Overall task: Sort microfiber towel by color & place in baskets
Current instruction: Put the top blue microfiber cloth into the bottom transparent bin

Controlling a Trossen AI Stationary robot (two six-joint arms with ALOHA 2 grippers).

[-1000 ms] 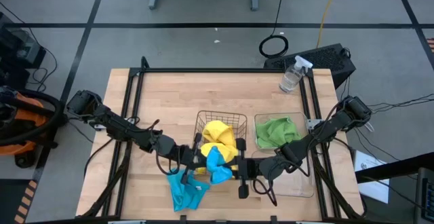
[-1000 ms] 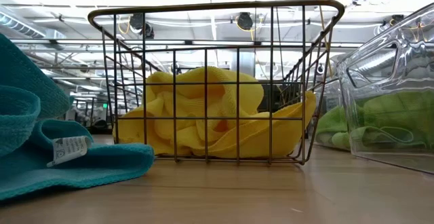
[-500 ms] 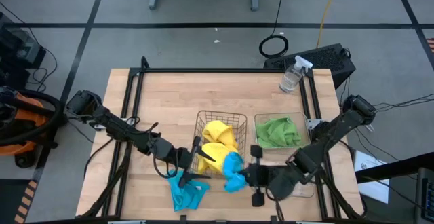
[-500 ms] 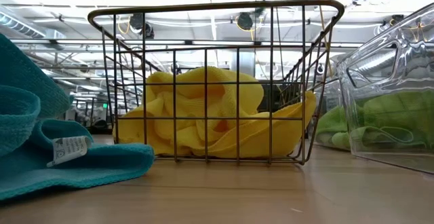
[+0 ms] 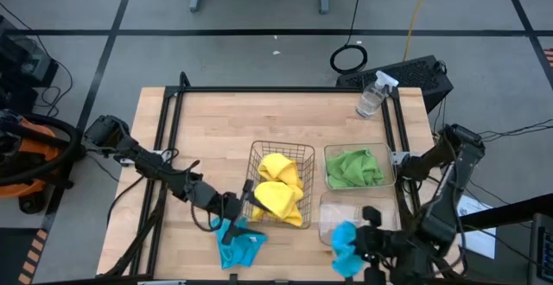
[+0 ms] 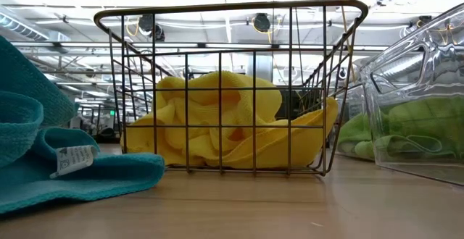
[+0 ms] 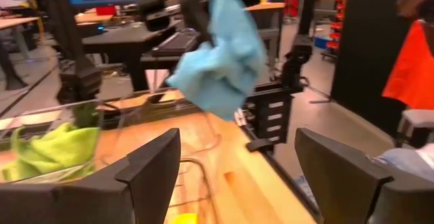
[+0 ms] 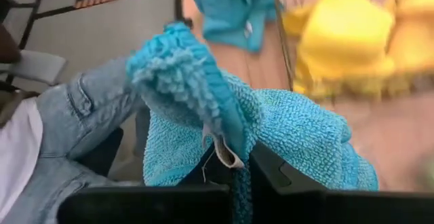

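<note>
Bright overhead lighting; wrist views motion-blurred; soft shadows.

yellow towels [image 5: 278, 188] | green towel [image 5: 352, 167] | blue towels [image 5: 238, 244] | brownish wire basket [image 6: 217, 11]

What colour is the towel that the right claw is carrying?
Light blue towel, pinched in the right gripper; the right wrist view shows it best.
</note>
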